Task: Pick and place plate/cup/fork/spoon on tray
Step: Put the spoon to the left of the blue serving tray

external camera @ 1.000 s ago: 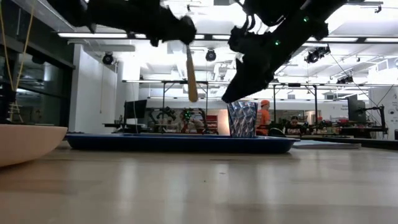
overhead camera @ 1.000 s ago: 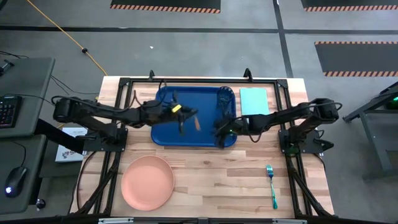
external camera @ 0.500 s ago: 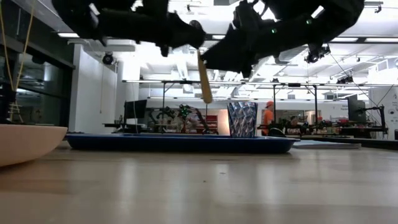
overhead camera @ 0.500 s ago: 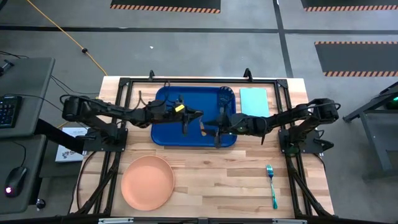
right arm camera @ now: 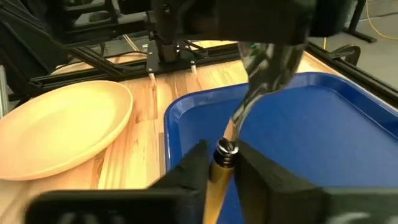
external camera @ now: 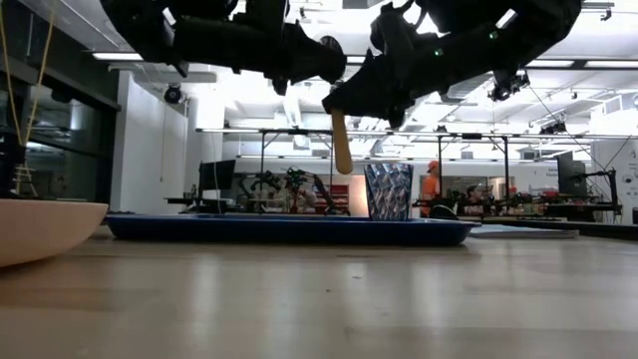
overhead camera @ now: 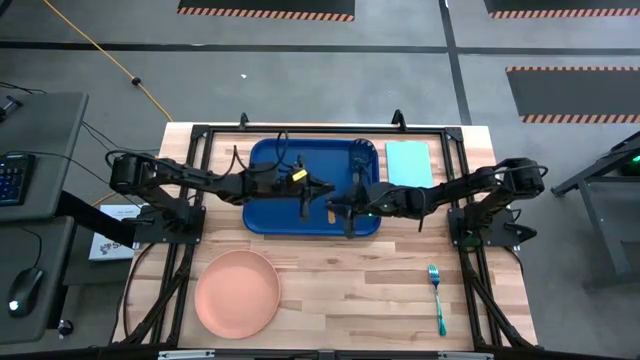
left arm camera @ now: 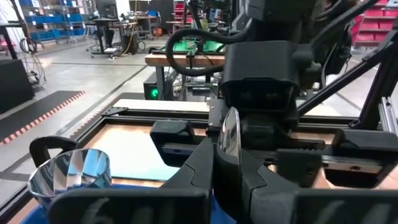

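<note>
Nearest me, short of the tray, the plate and the fork lie on the bare wooden table. They sit well apart from each other, and neither has been carried over yet.

Above the tray's near half the two arms meet. The left gripper is pinching the spoon by its shiny bowl, and the tan handle hangs down clear of the tray. The right gripper sits right at that handle, but I cannot tell whether it has a grip.

It looks like the spoon step, perhaps a handover. Next, one claw must hold firm before the other lets go, then lower the spoon onto the tray.

The cup stands in the tray's far right corner, and a teal sheet lies just beside it. Beyond are benches, racks and ceiling lights.
</note>
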Controlling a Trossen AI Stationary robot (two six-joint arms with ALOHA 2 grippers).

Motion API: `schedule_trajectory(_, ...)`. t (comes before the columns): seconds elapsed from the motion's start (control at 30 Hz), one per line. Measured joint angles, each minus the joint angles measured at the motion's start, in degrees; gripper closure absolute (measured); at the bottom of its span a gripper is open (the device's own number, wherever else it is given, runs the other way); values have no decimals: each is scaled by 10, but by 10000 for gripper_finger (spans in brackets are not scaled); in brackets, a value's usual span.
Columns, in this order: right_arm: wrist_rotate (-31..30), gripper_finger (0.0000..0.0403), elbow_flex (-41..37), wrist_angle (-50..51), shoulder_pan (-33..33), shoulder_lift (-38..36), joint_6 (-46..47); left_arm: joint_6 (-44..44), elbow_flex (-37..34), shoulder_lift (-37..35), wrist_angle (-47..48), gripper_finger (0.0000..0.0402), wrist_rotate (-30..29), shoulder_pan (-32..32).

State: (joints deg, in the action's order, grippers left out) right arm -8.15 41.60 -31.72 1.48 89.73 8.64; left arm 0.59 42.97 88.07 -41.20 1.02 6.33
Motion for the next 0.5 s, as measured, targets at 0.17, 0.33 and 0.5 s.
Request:
schedule_trajectory(0.17, 0, 376, 0, 12, 0, -1, 7, 9, 0, 0, 5, 394, -2, 0)
schedule_trajectory(0.33, -6, 389, 0, 51, -6, -14, -2, 13, 0, -5, 17, 348, -28, -1)
schedule_trajectory(0.5, -20, 389, -1, 158, -19, -69, 7, 35, 0, -58, 74, 291, -55, 0)
